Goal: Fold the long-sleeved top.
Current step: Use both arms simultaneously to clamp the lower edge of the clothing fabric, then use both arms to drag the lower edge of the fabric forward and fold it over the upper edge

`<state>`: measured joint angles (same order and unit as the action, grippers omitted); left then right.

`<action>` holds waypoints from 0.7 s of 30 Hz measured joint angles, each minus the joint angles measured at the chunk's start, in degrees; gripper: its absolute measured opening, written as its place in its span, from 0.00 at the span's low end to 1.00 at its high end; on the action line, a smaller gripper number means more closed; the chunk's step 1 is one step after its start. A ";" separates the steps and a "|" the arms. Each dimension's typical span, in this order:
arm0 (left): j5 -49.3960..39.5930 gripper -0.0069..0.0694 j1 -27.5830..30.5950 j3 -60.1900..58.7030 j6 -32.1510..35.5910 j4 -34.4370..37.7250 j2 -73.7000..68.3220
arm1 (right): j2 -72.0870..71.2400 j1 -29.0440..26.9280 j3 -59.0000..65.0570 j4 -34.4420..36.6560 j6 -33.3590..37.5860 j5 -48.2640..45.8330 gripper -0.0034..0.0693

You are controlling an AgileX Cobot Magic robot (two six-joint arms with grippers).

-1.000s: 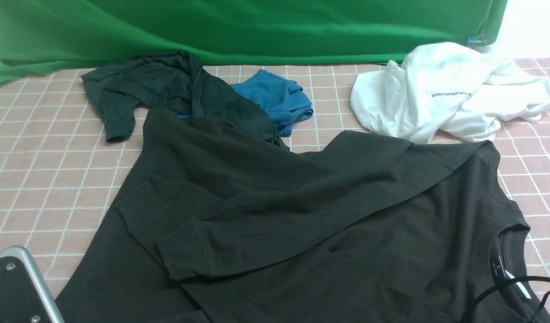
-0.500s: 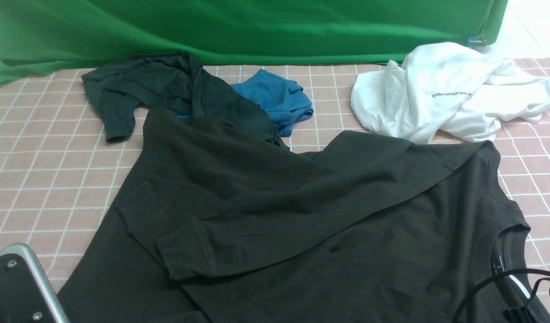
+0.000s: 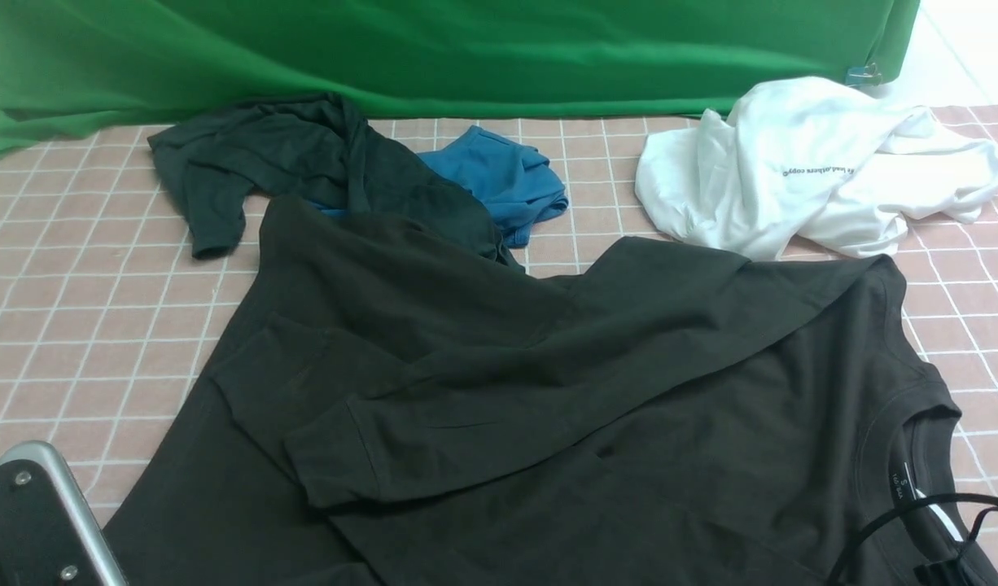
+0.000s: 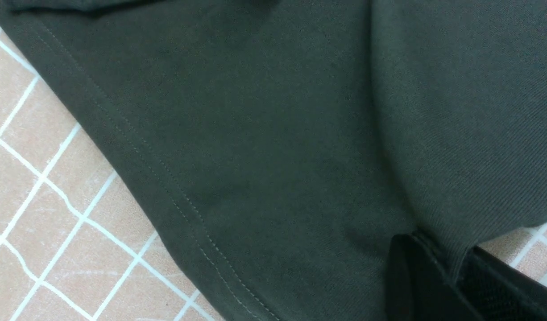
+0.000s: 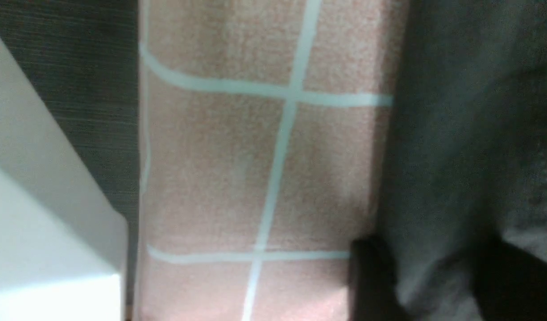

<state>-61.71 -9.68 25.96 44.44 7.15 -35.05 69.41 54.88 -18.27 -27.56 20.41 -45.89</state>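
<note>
Pink checked tablecloth (image 3: 76, 325), green backdrop (image 3: 466, 49) behind. Long-sleeved top (image 3: 548, 391) spread centre. Left gripper (image 4: 438, 267) pinched tight on its fabric fold. Right gripper (image 5: 434, 276) blurry, fabric between fingers, closure unclear; both mostly cropped.

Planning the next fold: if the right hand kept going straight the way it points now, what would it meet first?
Probably the long-sleeved top itself: dark fabric already lies between the right hand's fingers. Beside it is the pink checked tablecloth. The view is blurred, so depth is uncertain.
</note>
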 joint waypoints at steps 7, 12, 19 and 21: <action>0.43 0.14 0.00 0.00 0.00 -0.03 2.32 | 0.12 -0.42 -2.04 0.06 0.09 -1.34 0.11; 0.38 0.14 0.00 0.00 0.00 -2.21 4.66 | 0.16 -0.42 -8.51 2.77 -1.87 -14.38 0.11; -2.57 0.14 0.00 0.53 0.00 -3.06 5.13 | -1.93 -0.42 -17.95 16.02 -7.41 -22.63 0.11; -5.23 0.14 0.00 1.44 0.00 -3.96 5.13 | -2.84 -0.42 -18.06 19.87 -8.70 -22.83 0.11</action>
<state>-66.94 -9.68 27.40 44.44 3.19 -29.92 66.57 54.46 -36.34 -7.69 11.71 -68.72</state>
